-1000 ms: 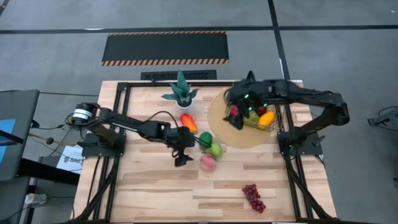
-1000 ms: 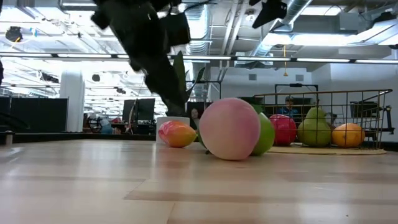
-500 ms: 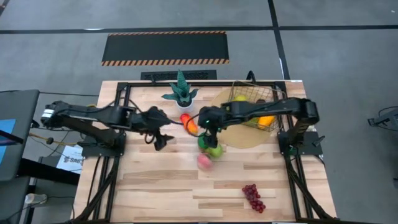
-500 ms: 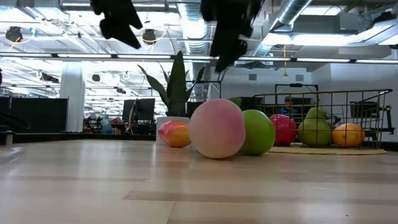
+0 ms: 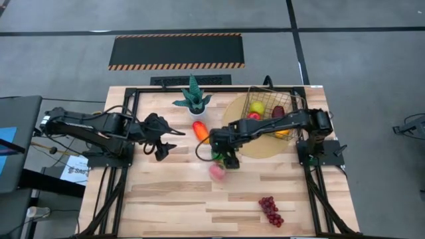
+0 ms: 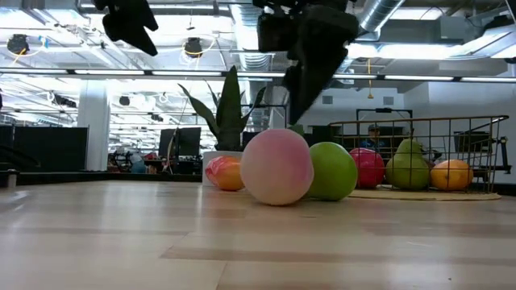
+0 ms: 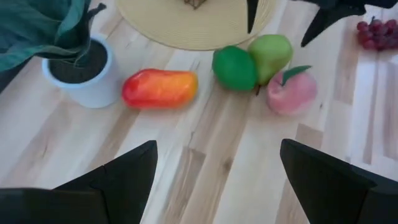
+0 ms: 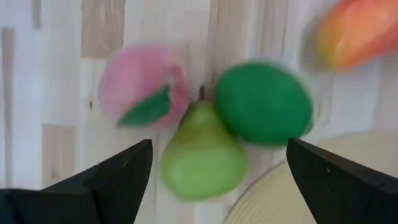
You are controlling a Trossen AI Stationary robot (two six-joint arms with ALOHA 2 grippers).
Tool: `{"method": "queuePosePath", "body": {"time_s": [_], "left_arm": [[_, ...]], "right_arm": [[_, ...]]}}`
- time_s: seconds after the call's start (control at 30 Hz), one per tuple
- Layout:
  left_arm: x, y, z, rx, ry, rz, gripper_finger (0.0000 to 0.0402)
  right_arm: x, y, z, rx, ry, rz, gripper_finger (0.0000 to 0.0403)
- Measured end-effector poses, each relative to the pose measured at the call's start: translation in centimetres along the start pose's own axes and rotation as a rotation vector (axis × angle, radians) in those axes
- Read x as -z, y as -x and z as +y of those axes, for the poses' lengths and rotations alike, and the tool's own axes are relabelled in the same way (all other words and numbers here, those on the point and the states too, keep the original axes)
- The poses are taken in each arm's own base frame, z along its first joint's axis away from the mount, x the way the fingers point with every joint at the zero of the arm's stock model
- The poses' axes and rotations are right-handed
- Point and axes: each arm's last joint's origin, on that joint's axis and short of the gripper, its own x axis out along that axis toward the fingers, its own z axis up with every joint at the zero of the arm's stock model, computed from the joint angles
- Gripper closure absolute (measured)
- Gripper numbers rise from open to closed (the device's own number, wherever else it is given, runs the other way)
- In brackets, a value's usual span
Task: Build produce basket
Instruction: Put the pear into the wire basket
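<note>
Pear [image 8: 202, 152], likely light, hard and slick, wedged between peach [image 8: 142, 87] and avocado [image 8: 262, 102]; right hand [image 8: 214, 180] hovers wide open, empty; grip its belly from 3 and 9 o'clock.

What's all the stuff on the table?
table: one, pale wood, under everything
plant: one, green in a white pot, back of the table
mango: one, red-orange, beside the plant
round fruit: one, dark green, touching the pear
pear: one, light green, at the mat's edge
peach: one, pink, by the pear
grapes: one bunch, dark red, alone near the front
mat: one, tan, under the basket
basket: one, brass wire, holding several fruits
left gripper: one, open, left of the mango
right gripper: one, open, above the pear
</note>
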Motion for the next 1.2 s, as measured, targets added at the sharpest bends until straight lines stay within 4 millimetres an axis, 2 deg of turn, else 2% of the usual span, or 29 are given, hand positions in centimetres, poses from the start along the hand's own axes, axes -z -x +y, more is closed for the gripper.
{"method": "queuePosePath", "body": {"time_s": [0.13, 0.23, 0.3, 0.4, 0.73, 0.97, 1.2], "left_arm": [[0.2, 0.0, -0.2, -0.010, -0.010, 0.002, 0.0074], [0.2, 0.0, -0.2, -0.024, -0.010, -0.004, 0.0074], [0.2, 0.0, -0.2, -0.030, -0.005, -0.009, 0.0074], [0.1, 0.0, -0.2, -0.040, 0.001, -0.014, 0.0074], [0.2, 0.0, 0.1, -0.117, 0.044, -0.041, 0.0074], [0.2, 0.0, 0.1, -0.130, 0.044, -0.046, 0.0074], [0.2, 0.0, 0.1, -0.136, 0.046, -0.050, 0.0074]], "right_arm": [[0.3, -0.2, 2.3, -0.003, 0.010, 0.026, 0.0017], [0.3, -0.2, 3.2, 0.052, 0.006, 0.023, 0.0017], [0.5, -0.4, 3.2, 0.094, 0.002, 0.038, 0.0017], [0.7, -1.8, 2.8, 0.107, -0.012, 0.103, 0.0017], [0.8, -4.9, 2.5, 0.087, 0.003, 0.188, 0.0017], [2.7, -7.1, 2.2, 0.084, 0.005, 0.245, 0.0017], [3.4, -7.5, 2.3, 0.084, 0.009, 0.260, 0.0030]]}}
